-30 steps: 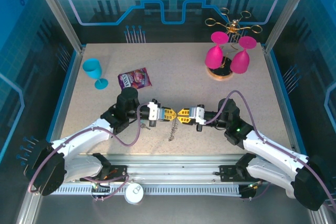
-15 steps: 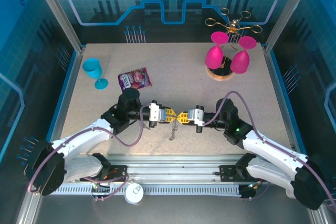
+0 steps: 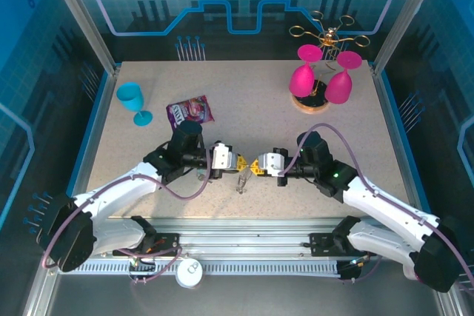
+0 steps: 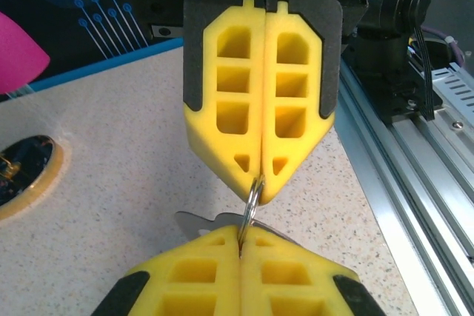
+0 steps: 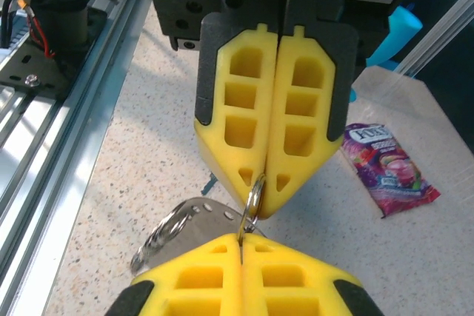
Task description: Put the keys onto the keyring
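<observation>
My left gripper (image 3: 238, 163) and right gripper (image 3: 255, 166) meet tip to tip over the near middle of the table. Both are shut on one thin silver ring (image 4: 252, 199), which stands edge-on between the two pairs of yellow fingers. From the left wrist, my left gripper (image 4: 242, 236) is at the bottom and the right gripper (image 4: 261, 186) above. A flat silvery key (image 5: 198, 218) with small holes hangs beneath the ring (image 5: 253, 196), beside a second ring (image 5: 157, 240). A grey linked piece (image 3: 241, 181) dangles under the tips. The dark strap loop is hidden.
A purple snack packet (image 3: 190, 112) lies behind the left arm, with a teal goblet (image 3: 133, 101) further left. Two pink goblets (image 3: 305, 72) hang on a gold wire rack (image 3: 326, 35) with a round base at the back right. The metal rail (image 3: 244, 227) runs along the near edge.
The right gripper has closed further, now shut on the ring. The grey piece hanging under them looks shorter and more bunched than a second ago.
</observation>
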### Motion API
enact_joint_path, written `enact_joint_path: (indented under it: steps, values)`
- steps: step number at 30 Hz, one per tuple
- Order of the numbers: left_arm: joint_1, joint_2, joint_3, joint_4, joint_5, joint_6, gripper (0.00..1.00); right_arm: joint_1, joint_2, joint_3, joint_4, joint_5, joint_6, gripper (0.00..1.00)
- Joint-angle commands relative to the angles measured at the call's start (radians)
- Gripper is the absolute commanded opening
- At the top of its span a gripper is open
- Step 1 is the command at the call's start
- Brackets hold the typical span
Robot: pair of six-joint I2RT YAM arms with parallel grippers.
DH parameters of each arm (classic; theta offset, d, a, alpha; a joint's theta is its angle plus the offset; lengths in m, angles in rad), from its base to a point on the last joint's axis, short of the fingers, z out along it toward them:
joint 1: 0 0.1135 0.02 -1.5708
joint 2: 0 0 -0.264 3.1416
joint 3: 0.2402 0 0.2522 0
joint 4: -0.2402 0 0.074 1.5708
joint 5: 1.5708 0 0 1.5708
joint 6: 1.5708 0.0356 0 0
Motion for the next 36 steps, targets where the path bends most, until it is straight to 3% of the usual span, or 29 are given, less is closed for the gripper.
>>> enact_joint_path:
  steps: [1,5,11,13,15,17,22,30,31,32,33,36]
  values:
    - [-0.003,0.021,0.048,0.002,0.056,0.01,0.08,0.034,0.019,0.045,0.004,-0.019,-0.012,0.0]
    - [-0.002,0.025,0.055,-0.014,0.069,0.012,0.1,0.04,0.026,0.049,0.019,-0.011,-0.001,0.0]
    - [-0.002,0.024,0.057,-0.016,0.089,0.013,0.0,0.041,0.029,0.052,0.028,0.003,0.015,0.01]
    - [-0.003,0.018,0.05,-0.009,0.083,0.016,0.0,0.041,0.01,0.023,0.073,0.025,0.036,0.2]
    - [-0.002,0.007,0.035,0.024,0.079,0.009,0.0,0.038,-0.021,-0.028,0.136,0.028,0.043,0.28]
    - [-0.002,-0.002,0.011,0.086,0.083,-0.013,0.0,0.034,-0.04,-0.076,0.213,0.028,0.052,0.31]
    - [-0.003,-0.014,-0.032,0.202,0.117,-0.052,0.0,0.033,-0.032,-0.08,0.258,0.005,0.064,0.24]
    - [-0.002,-0.028,-0.052,0.232,0.129,-0.076,0.0,0.033,-0.029,-0.073,0.248,0.011,0.052,0.0]
    - [-0.002,-0.031,-0.051,0.228,0.119,-0.078,0.02,0.033,-0.033,-0.065,0.226,0.016,0.041,0.0]
    - [-0.002,-0.033,-0.052,0.223,0.104,-0.078,0.14,0.033,-0.036,-0.056,0.196,0.022,0.026,0.0]
    - [-0.002,-0.037,-0.051,0.216,0.09,-0.076,0.18,0.033,-0.036,-0.038,0.146,0.03,0.005,0.0]
    - [-0.002,-0.045,-0.03,0.139,0.052,-0.036,0.21,0.044,-0.022,0.032,-0.032,0.062,-0.084,0.0]
